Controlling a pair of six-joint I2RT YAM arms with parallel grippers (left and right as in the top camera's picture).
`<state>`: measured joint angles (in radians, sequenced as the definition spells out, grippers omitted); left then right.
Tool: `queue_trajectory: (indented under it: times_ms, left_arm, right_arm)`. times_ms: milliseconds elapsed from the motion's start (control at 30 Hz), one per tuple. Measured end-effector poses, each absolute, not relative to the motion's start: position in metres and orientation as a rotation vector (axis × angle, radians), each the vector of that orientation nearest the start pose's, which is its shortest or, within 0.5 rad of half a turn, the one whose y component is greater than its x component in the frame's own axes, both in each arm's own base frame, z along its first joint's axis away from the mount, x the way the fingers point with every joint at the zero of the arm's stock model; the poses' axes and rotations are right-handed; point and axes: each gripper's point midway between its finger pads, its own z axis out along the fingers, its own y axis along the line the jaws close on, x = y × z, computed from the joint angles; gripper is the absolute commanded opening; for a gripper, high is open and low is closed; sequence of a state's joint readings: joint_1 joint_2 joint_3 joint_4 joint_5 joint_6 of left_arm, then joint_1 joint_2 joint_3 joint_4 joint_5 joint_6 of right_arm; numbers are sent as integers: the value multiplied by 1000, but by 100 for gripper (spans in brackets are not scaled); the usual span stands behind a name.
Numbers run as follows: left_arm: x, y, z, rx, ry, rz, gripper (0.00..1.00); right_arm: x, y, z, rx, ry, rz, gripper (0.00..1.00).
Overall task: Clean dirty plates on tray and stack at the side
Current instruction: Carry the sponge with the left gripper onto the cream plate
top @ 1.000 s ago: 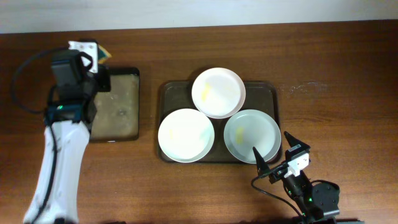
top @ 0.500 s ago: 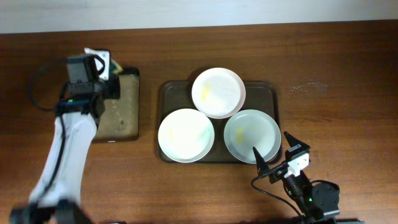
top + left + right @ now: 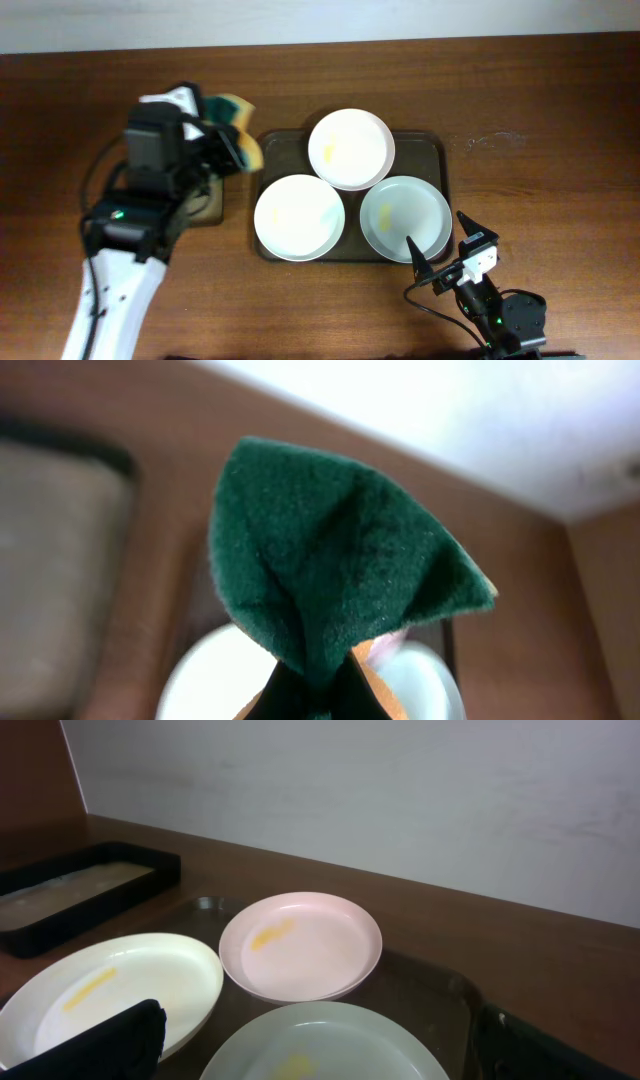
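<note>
Sponge (image 3: 236, 130), green scouring face showing to the wrist camera, sits clamped in the left pincer (image 3: 225, 145) above the counter (image 3: 540, 110), just beside the far-left corner of the brown tray (image 3: 425, 150). Three white plates (image 3: 351, 149) crowd together in a triangle on the tray, each with a yellowish smear. The right pincer (image 3: 434, 228) hangs empty, fingers spread, at the tray's near-right corner.

Three plates (image 3: 351, 149) (yellow-smeared) on tray (image 3: 424, 148)
</note>
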<state>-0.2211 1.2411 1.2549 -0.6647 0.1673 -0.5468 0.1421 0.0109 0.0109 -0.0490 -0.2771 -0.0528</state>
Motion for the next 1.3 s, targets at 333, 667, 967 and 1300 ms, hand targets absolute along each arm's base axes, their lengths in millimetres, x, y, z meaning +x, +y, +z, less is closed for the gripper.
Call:
queue_trajectory:
  times_ms: [333,667,967,1300]
  left_arm:
    - [344,-191,128,-218,2753,-476,0]
    - [324,-183,49,-321,2995,-291,1]
    - [320,-190,48,-335,3014,-333,73]
    - [321,-178,50,-377,3015,-266,76]
  right_arm:
    - [231,81,165,-370,1583,293,98]
    - [231,81,165,-370,1583,293,98]
    - [231,81,165,-370,1583,293,98]
    - [231,81,164,-370,1583,293,98]
